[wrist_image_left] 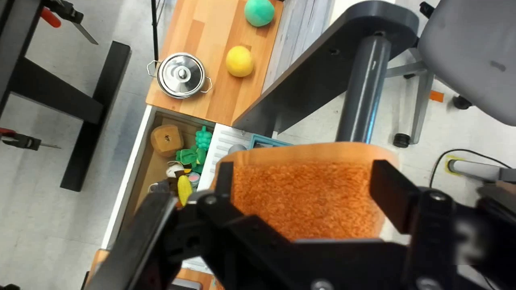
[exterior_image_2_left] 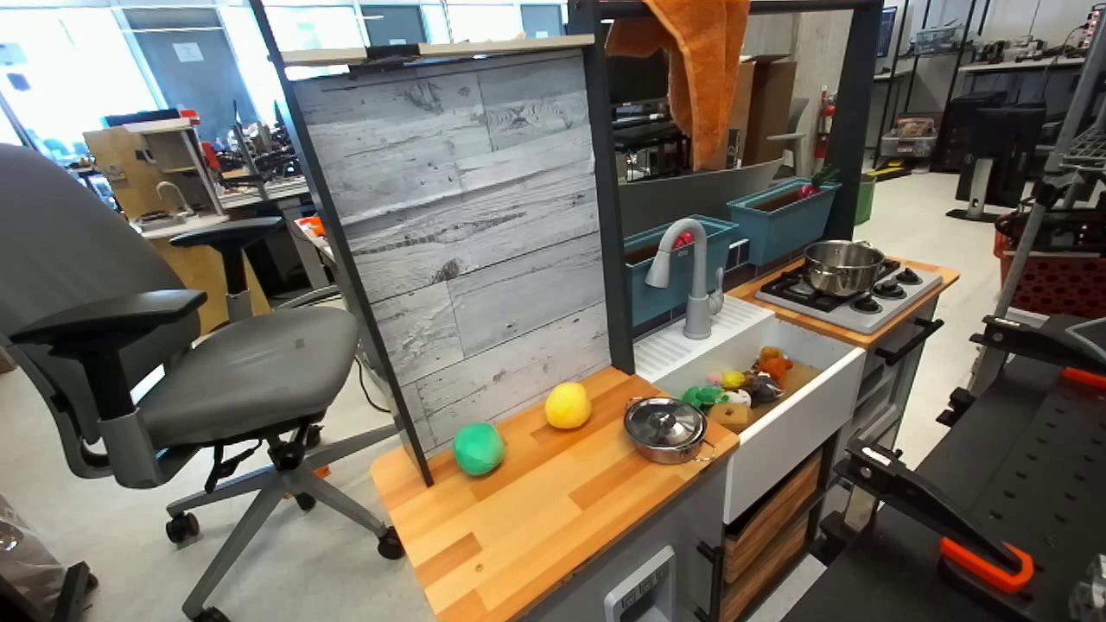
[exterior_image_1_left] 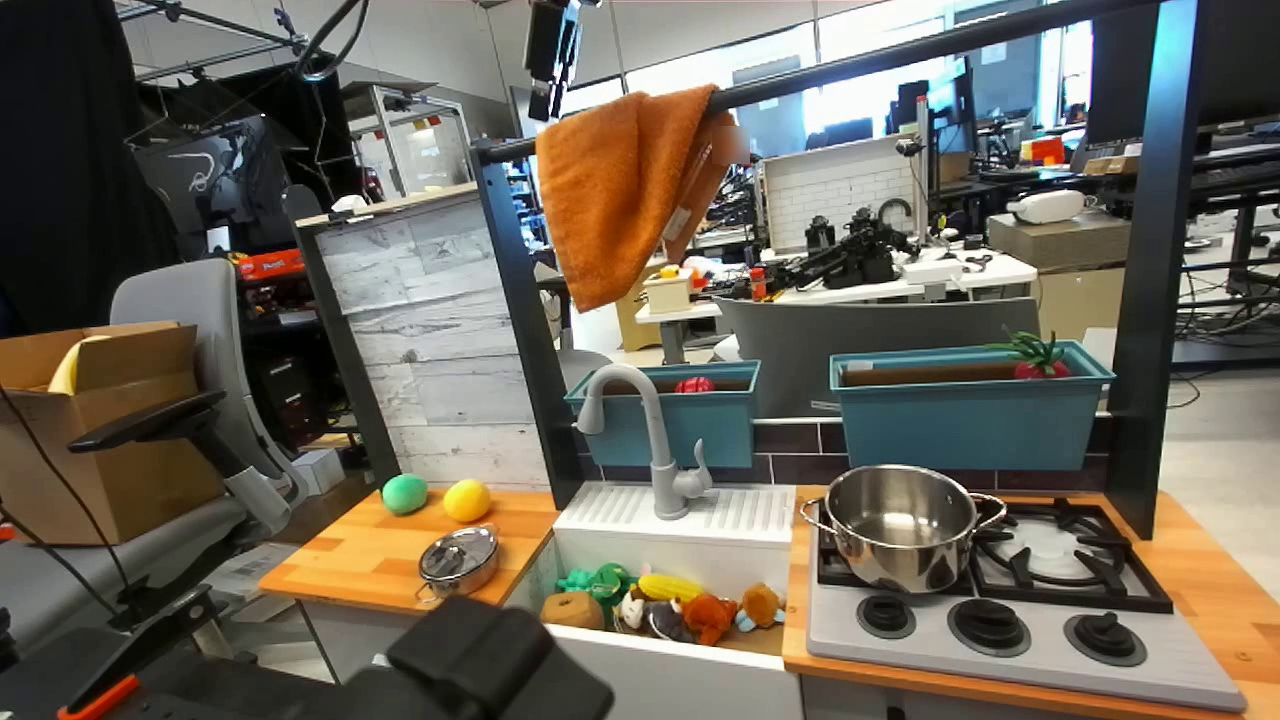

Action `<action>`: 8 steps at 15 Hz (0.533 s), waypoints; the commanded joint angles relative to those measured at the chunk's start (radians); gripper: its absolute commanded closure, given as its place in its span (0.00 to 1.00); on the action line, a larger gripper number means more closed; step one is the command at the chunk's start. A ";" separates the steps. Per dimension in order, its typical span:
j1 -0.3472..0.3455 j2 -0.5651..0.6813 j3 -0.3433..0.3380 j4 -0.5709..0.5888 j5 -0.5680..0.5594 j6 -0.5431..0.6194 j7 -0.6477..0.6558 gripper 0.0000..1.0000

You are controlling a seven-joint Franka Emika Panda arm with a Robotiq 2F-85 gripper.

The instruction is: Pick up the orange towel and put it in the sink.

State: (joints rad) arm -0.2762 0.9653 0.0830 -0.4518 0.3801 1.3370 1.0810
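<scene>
Two fingers point(wrist_image_left: 391, 197) of the end effector point(wrist_image_left: 304, 183) stand wide apart in the wrist view, the orange towel point(wrist_image_left: 302, 199) showing between them. In an exterior view the towel hangs over a dark rail point(exterior_image_1_left: 850, 68), higher than the sink point(exterior_image_1_left: 720, 690). Both exterior views, and only they, show the larger steel pot point(exterior_image_1_left: 900, 540) on the stove point(exterior_image_1_left: 931, 632).

My gripper point(wrist_image_left: 305, 181): 1, with 2 fingers point(wrist_image_left: 391, 197). Orange towel point(exterior_image_1_left: 600, 190): 1. Sink point(exterior_image_2_left: 795, 445): 1. Grey faucet point(exterior_image_1_left: 662, 460): 1. Steel pots point(exterior_image_1_left: 910, 555): 2 (1 lidded, 1 open). Teal tubs point(exterior_image_1_left: 965, 430): 2. Red toys point(exterior_image_1_left: 694, 385) in the tubs: 2 that I can see. Black knobs point(exterior_image_1_left: 988, 627): 3. Round toys point(exterior_image_1_left: 467, 500): 2 (1 green, 1 yellow). Toy corn point(wrist_image_left: 184, 189): 1. Other toys point(exterior_image_1_left: 709, 620) in the sink: several, overlapping; I can't settle a figure.
</scene>
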 commanded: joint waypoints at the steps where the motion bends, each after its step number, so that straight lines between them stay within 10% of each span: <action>1: 0.003 -0.032 0.001 -0.020 -0.017 0.051 -0.046 0.00; 8: 0.032 -0.033 -0.054 -0.017 -0.141 0.140 -0.175 0.00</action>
State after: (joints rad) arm -0.2618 0.9441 0.0583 -0.4519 0.2824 1.4406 0.9564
